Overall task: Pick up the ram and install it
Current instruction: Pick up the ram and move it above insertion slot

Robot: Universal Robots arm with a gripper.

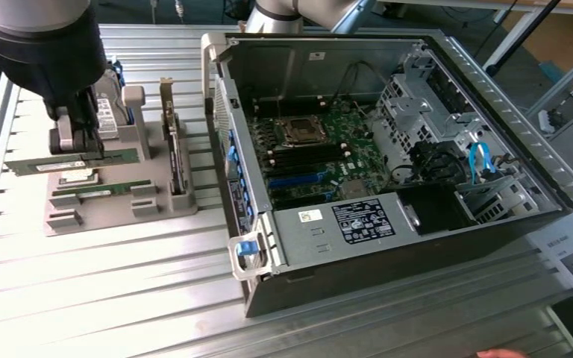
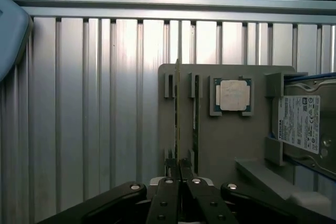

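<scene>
Claw (image 1: 77,153) clenched on the ram (image 1: 38,165) (thin flat green stick) at the grey slotted holder (image 1: 107,214).

The hard drive label (image 2: 299,123) reads TOSHIBA, its other print illegible

I see the long, narrow green circuit-board ram (image 1: 33,165) held on its long edge, lengthwise and close to level, its flat face with a pale label turned toward the exterior camera. It is pinched near its middle between the closed fingers of the black gripper (image 1: 80,155), both ends sticking out free. It sits over the grey moulded holder (image 1: 117,212) at the exterior view's left; I cannot tell whether it touches it. From the wrist camera the ram (image 2: 177,108) is edge-on, a thin line running straight out from the gripper (image 2: 177,165) across the holder (image 2: 220,140)
</scene>
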